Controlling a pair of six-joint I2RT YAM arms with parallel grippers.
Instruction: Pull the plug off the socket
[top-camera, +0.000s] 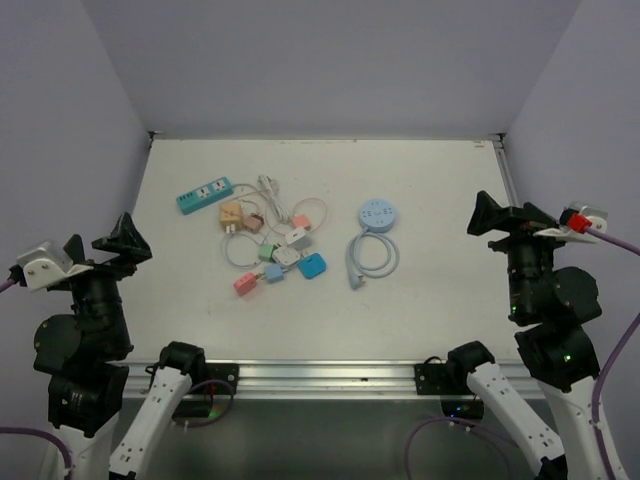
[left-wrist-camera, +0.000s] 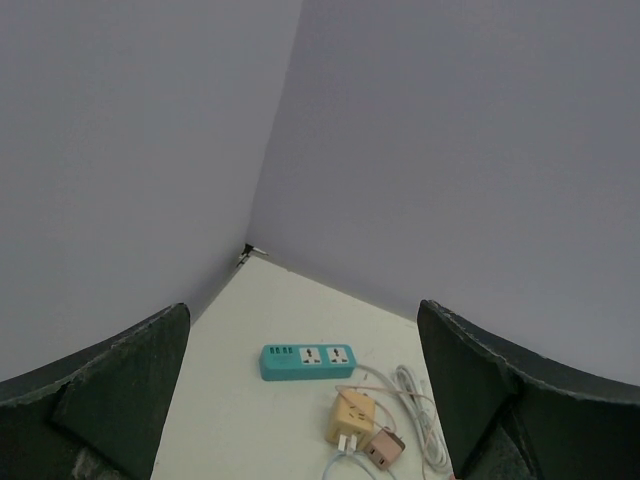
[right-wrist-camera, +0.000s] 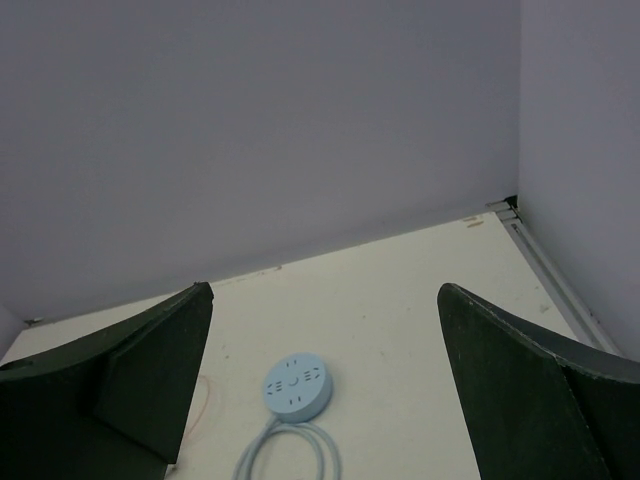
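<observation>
Across the middle of the top view a white rectangular tabletop (top-camera: 440, 300) is seen, closed in by pale grey walls (top-camera: 320, 60) on three sides. At the lower left of that frame the left gripper (top-camera: 105, 245) is held just outside the table's left edge. Its dark fingers (left-wrist-camera: 120, 390) are spread wide in the left wrist view, and nothing is gripped between them. At the right edge of the frame the right gripper (top-camera: 508, 218) is raised beside the table in the same way, its fingers (right-wrist-camera: 140, 370) parted wide and nothing held.

Right of centre a round pale-blue socket (top-camera: 375, 214) is laid flat, with its pale-blue cable (top-camera: 372, 255) coiled in a loop just below it. Towards the upper left of the table a teal power strip (top-camera: 205, 195) is placed at a slant, and no plug is seen in its two white outlets.

Between the strip and the round socket a cluster of small adapters is gathered among looping white cables (top-camera: 268, 188): a tan cube-shaped adapter (top-camera: 232, 216), a bright blue adapter (top-camera: 312, 265), a pink adapter (top-camera: 246, 284) and a white adapter (top-camera: 298, 238). A white plug-like piece (left-wrist-camera: 347, 440) is seen at the tan cube's near face in the left wrist view, but whether it is seated there cannot be told. Both grippers are well apart from the cluster
</observation>
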